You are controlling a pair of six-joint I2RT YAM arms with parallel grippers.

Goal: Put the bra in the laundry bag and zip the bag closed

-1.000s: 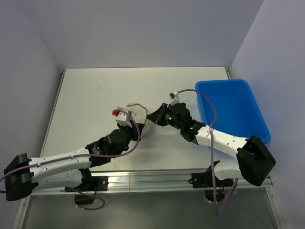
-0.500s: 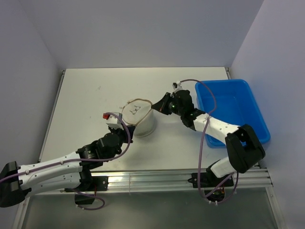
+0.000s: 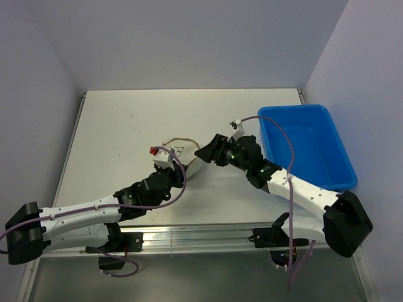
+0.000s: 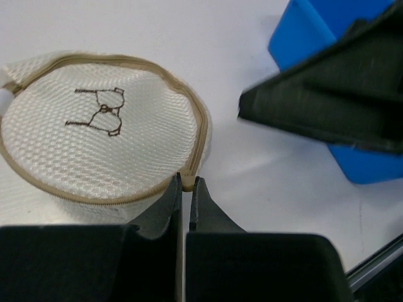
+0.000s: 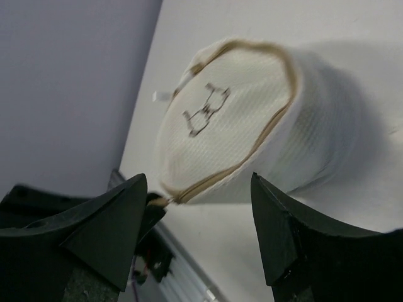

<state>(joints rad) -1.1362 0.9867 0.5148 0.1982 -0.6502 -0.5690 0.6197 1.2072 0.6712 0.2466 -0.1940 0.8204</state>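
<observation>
The pale worktop (image 3: 126, 126) fills most of the top view, and a blue bin (image 3: 312, 148) sits on it at about 3 o'clock, against the right edge. The left arm (image 3: 82, 211) reaches in from 7 o'clock and the right arm (image 3: 302, 192) from 5 o'clock, and both end near the middle of the worktop. The laundry bag (image 3: 186, 151) lies between them. It is a round drum of cream mesh, a little toward 6 o'clock from the centre and well to the 9 o'clock side of the bin. Its lid faces upward and is tipped slightly. What is inside cannot be made out through the mesh. A tan zip (image 4: 201, 126) runs round the lid's rim and looks closed along the stretch in view. A small dark mark (image 4: 101, 113) sits near the lid's centre. The right gripper (image 5: 198, 226) hangs at the bag's 3 o'clock, just beside it. Its fingers are spread wide and hold nothing, and the bag shows in the gap beyond them. The left gripper (image 4: 191, 189) is at the bag's 7 o'clock. In the left wrist view it is clenched on a small tan tab (image 4: 191, 182) sticking out from the zip at the lid's 5 o'clock edge.
</observation>
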